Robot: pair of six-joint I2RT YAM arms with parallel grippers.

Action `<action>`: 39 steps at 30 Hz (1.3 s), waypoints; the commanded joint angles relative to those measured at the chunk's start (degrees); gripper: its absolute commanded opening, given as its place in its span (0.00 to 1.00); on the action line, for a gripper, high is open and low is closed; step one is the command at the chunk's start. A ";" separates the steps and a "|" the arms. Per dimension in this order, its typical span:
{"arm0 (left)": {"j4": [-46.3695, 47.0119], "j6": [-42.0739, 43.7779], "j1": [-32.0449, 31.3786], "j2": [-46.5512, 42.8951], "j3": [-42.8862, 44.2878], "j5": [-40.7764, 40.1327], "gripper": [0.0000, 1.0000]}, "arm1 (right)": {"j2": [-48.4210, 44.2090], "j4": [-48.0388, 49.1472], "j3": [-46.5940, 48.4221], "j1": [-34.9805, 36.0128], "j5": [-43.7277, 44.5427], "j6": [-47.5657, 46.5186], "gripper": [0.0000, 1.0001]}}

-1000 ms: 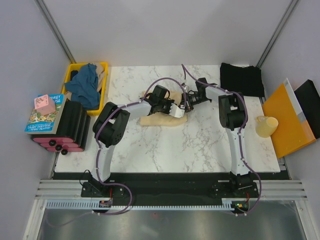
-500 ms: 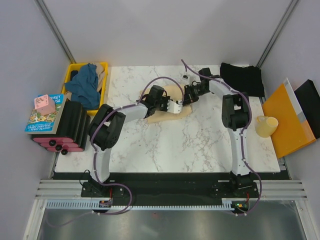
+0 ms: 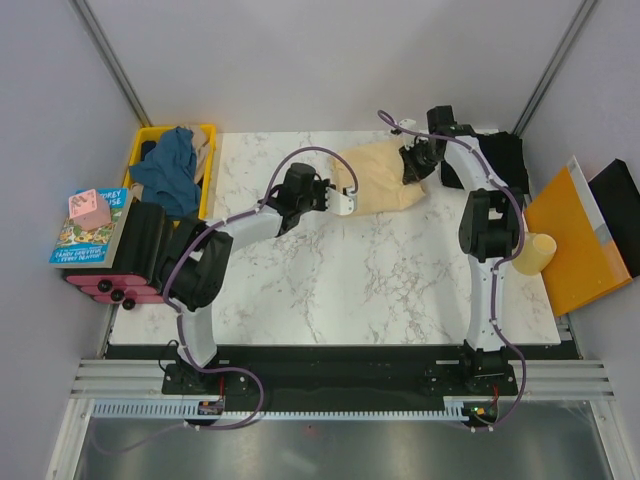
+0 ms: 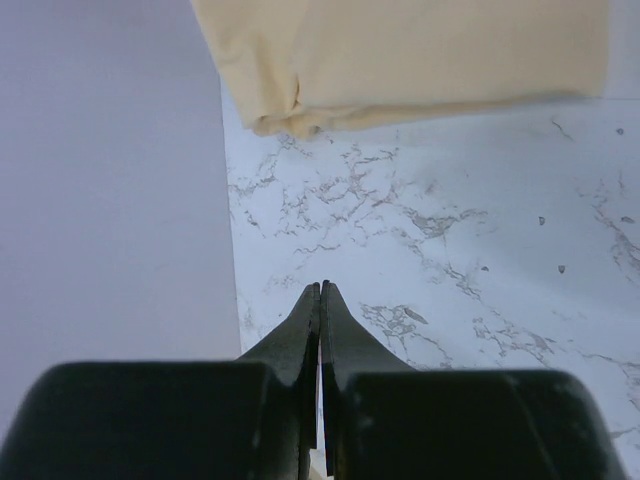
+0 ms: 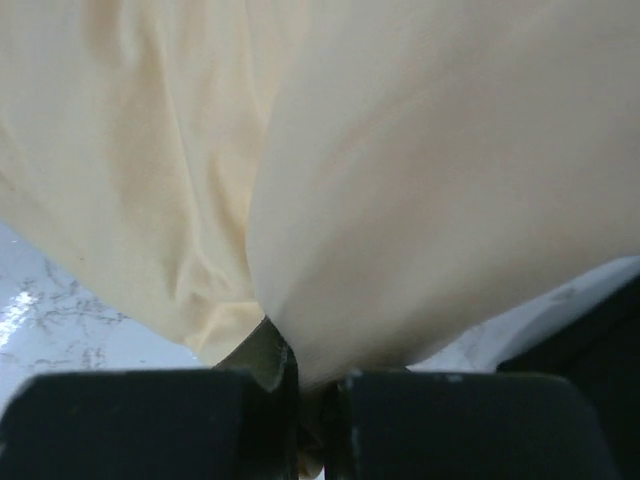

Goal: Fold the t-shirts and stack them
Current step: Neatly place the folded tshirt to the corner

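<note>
Right end effector is clenched on the cream shirt, pinching a fold of cloth at the shirt's right end. In the right wrist view the fabric bunches out of the shut tips and fills most of the frame. The shirt lies as a folded bundle at the back centre-right of the worktop, its right part lifted w/ the grip; can't tell how much of the rest sits flat.

Left end effector is clenched on nothing. Left wrist view shows the fingers pressed together above bare marble, w/ the shirt's edge ahead and apart. From above it sits just beside the shirt's left end.

Black shirt is folded at the back right corner, partly behind the right arm, near the cream one; a dark bit shows bottom right in the right wrist view. Teal shirt is heaped in the crate, back left. Folder lies off the right edge.
</note>
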 commanded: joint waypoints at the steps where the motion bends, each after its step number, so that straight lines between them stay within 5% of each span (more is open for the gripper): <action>1: 2.95 -0.45 -0.18 -3.34 -2.59 -0.44 0.02 | -3.95 -0.12 4.44 0.08 8.64 -5.14 0.00; 28: 5.77 -0.36 1.32 -3.08 -5.59 2.55 0.02 | -4.30 12.97 7.17 -7.74 31.32 -5.14 0.00; 39: 5.24 0.60 1.67 -3.25 -5.50 2.99 0.02 | -7.02 12.89 4.54 -12.48 26.08 1.36 0.00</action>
